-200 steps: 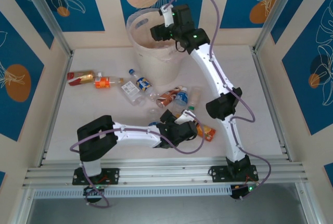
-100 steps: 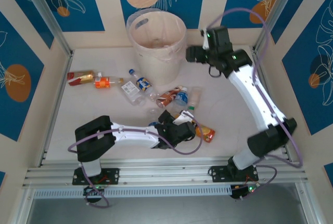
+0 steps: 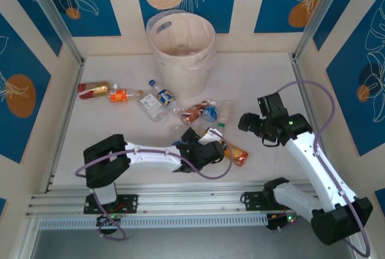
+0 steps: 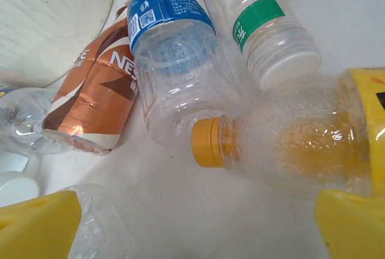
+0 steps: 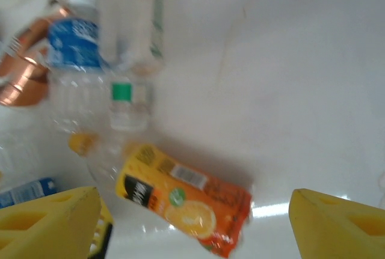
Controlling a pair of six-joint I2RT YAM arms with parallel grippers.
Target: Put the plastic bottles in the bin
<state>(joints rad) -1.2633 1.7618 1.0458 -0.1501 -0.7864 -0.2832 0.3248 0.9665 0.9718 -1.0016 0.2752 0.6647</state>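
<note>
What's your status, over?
Both open, empty: left gripper low over the orange juice bottle, right gripper raised beside it. Plastic bottles lie on the table; bin upright behind. Nothing blocking.

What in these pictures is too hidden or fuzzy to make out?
Top view: the inside of the bin is too small and pale to count any bottles there.
Right wrist view: motion blur smears the print on the juice bottle and the blue-label bottle.
Left wrist view: the juice bottle's label runs off the right edge.
</note>
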